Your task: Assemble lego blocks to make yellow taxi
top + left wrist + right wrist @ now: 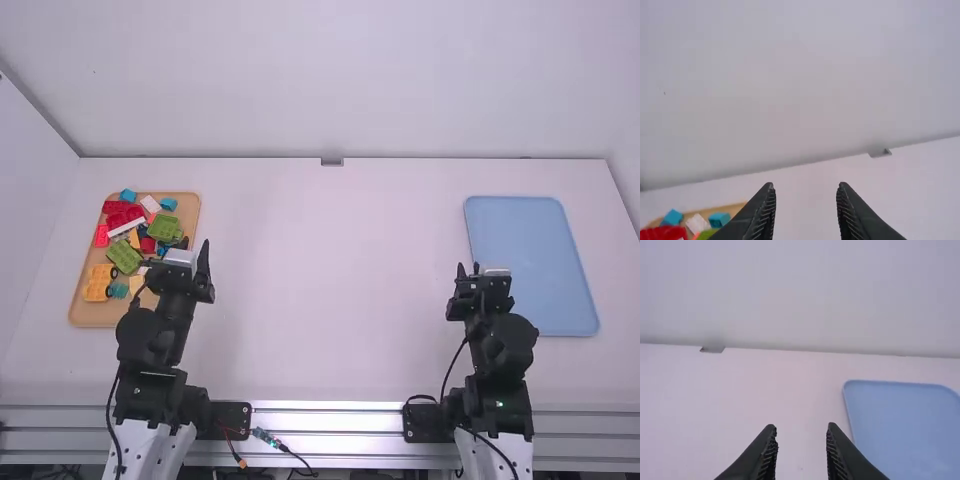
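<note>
My left claw (805, 186) and right claw (801, 427) gape empty; the blocks (165, 228) lie at nine o'clock, all assembly seemingly ahead.

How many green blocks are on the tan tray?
2. One green block lies toward the right side of the tan tray; the other green block lies left of it and nearer the camera. More may be hidden behind the left arm.
</note>
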`<state>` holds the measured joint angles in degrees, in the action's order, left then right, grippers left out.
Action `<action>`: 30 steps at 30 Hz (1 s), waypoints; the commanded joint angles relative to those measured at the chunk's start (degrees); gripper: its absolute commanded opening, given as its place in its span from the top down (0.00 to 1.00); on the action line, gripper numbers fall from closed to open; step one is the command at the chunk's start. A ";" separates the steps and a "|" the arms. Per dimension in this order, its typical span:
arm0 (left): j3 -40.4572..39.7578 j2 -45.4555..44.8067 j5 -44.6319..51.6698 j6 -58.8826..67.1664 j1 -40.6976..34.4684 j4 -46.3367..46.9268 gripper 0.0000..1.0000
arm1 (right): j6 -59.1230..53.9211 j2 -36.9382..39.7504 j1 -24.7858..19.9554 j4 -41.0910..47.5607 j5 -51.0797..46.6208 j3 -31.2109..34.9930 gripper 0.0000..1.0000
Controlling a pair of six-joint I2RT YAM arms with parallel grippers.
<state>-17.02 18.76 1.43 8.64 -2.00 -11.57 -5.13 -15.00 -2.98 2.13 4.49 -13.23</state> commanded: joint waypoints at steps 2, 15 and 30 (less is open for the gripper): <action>-4.44 2.73 0.42 2.54 -0.24 -2.65 0.63 | -1.45 -2.00 0.90 -1.64 1.66 -3.77 0.71; -14.73 13.03 -2.38 -3.34 -0.26 -6.11 0.45 | -3.72 -6.87 5.75 -3.64 -0.60 -8.64 0.62; -28.88 27.17 -8.13 -10.78 -0.24 8.04 0.20 | 0.73 -13.63 7.13 -2.29 -2.95 -15.40 0.51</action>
<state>-43.05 44.80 -5.65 -0.86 -2.00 -4.03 -6.50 -27.59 4.01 0.12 2.07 -25.74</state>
